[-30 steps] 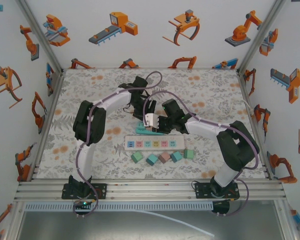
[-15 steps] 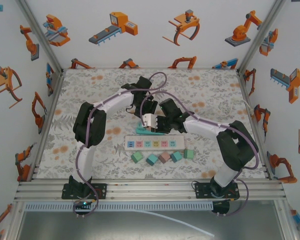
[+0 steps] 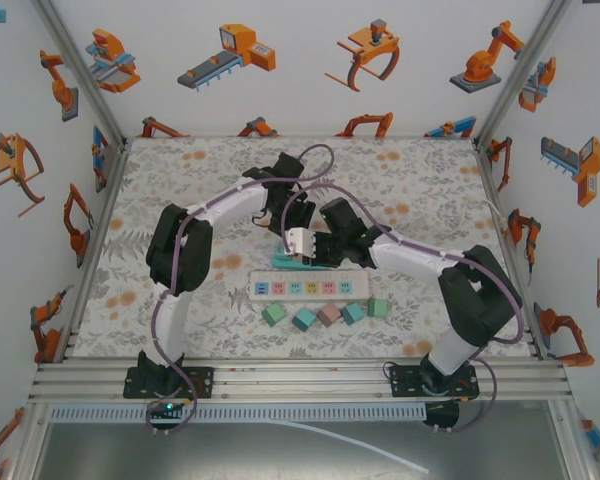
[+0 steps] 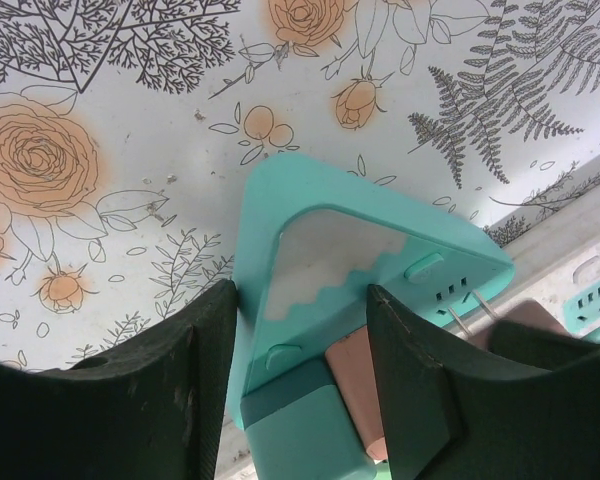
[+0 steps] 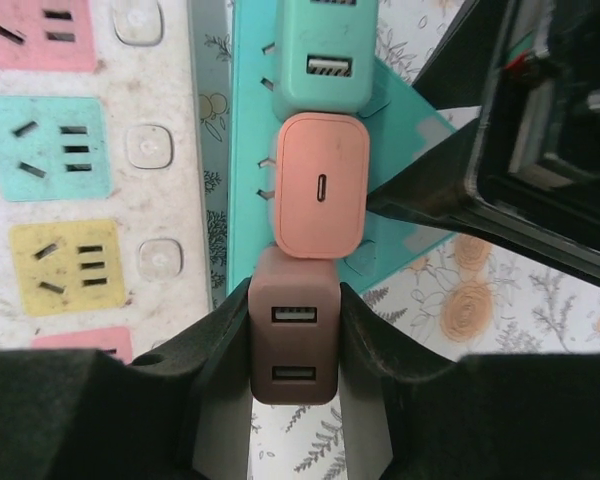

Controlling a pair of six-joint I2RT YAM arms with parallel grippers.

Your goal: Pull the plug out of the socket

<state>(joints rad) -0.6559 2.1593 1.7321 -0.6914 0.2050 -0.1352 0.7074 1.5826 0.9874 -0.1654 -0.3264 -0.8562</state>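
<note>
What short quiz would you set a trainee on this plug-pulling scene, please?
1. True or false: the right gripper has its jaws shut on the brown plug.
2. How many plugs line up along the teal socket block? A two, B three, C five.
3. Fill in: the middle plug in that row is coloured ____.
Key: 1 true; 2 B; 3 pink.
</note>
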